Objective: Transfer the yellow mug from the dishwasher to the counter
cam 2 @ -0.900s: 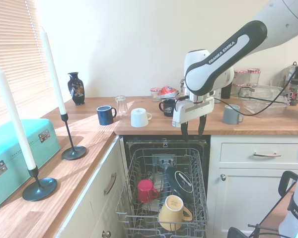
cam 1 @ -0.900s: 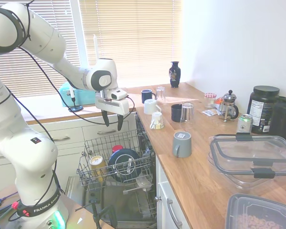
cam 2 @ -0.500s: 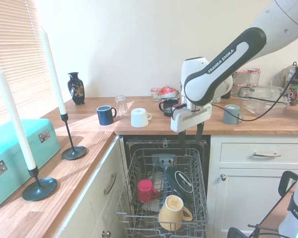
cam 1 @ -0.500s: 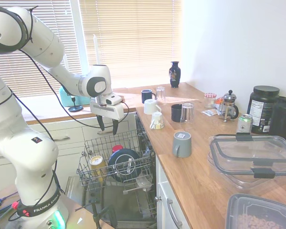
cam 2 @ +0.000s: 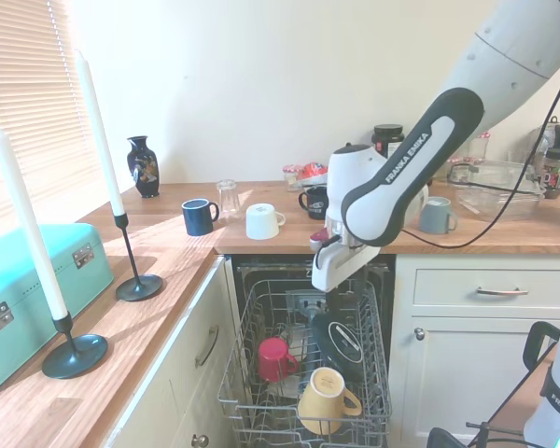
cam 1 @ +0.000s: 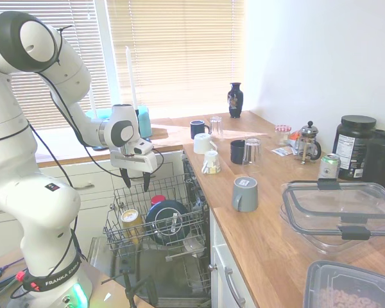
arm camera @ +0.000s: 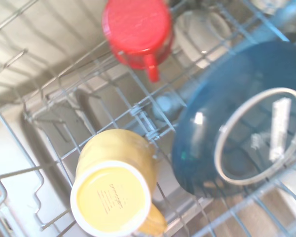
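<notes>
The gripper (cam 1: 135,179) hangs left of centre in the first exterior view, fingers apart and pointing down over the rack of the dishwasher (cam 1: 179,190), with nothing between them; the yellow mug (cam 1: 131,222) lies tipped in the lower left of that rack, its base toward the camera in the wrist view (arm camera: 114,193), low and left of centre there, well below the fingers and not yet touched; the counter (cam 1: 269,237) runs along the right side of the frame. The likely trouble is crowding: a red mug (cam 2: 274,359) sits just beside the yellow one and a dark blue bowl (cam 1: 169,220) leans close on the other side, so a descent slightly off line could catch a fingertip on the wire rack or nudge a neighbour; the mug's tilt may also let it slip or twist as the fingers close; its handle (cam 2: 351,400) could snag a tine on the way up.
</notes>
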Controlling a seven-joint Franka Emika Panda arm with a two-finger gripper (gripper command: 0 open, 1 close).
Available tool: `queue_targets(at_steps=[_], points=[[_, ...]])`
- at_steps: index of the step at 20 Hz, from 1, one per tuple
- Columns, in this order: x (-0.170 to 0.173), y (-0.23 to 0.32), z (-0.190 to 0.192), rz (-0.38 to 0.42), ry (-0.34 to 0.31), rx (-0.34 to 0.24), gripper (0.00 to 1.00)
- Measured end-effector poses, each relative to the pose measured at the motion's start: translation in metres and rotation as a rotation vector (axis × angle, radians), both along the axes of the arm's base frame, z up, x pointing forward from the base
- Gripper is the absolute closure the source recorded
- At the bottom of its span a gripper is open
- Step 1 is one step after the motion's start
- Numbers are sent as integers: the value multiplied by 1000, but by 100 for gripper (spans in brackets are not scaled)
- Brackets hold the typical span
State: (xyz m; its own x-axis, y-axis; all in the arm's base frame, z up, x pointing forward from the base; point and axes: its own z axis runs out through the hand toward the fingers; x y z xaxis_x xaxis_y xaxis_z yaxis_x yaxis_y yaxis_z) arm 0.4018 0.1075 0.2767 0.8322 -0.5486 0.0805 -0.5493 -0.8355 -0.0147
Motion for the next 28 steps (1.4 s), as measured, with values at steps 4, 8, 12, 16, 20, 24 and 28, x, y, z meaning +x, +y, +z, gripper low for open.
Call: queue_targets(at_steps=[4,8,12,16,20,24,28], points=[[-1,13,-32,87,14,-24,0],[-8,11,-68,129,61,-30,0],[-17,2,-92,196,83,-37,0],[-23,8,-106,257,96,-41,0],[-30,19,-118,314,113,-33,0],[-34,22,-128,337,128,-25,0],[-27,23,-138,340,135,-20,0]])
